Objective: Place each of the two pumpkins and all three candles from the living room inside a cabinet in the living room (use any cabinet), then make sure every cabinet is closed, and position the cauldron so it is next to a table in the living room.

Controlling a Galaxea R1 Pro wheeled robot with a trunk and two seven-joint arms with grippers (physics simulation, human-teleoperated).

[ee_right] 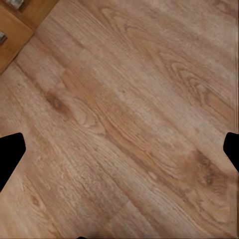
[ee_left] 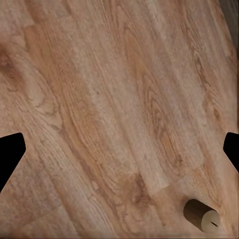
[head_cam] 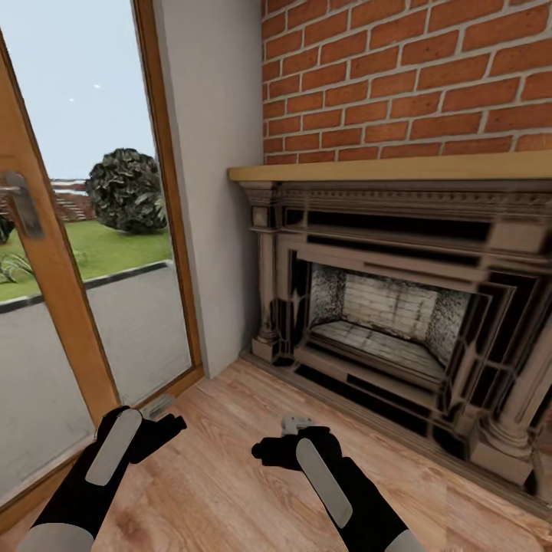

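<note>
Both arms hang low over the wooden floor [head_cam: 230, 475] in front of a fireplace. My left gripper [head_cam: 163, 426] is open, and in the left wrist view [ee_left: 119, 149] its black fingertips [ee_left: 10, 154] stand wide apart over bare planks. A small tan cylinder [ee_left: 201, 215] lies on the floor near it; I cannot tell whether it is a candle. My right gripper [head_cam: 268, 451] is open too, with nothing between its fingers [ee_right: 119, 149]. The pumpkins, the cabinet, the cauldron and the table are out of view.
An ornate dark fireplace surround [head_cam: 399, 307] with a pale wooden mantel [head_cam: 383, 169] and a brick wall [head_cam: 406, 77] fills the right. A wood-framed glass door [head_cam: 92, 253] stands at the left. A white wall corner [head_cam: 215, 192] separates them.
</note>
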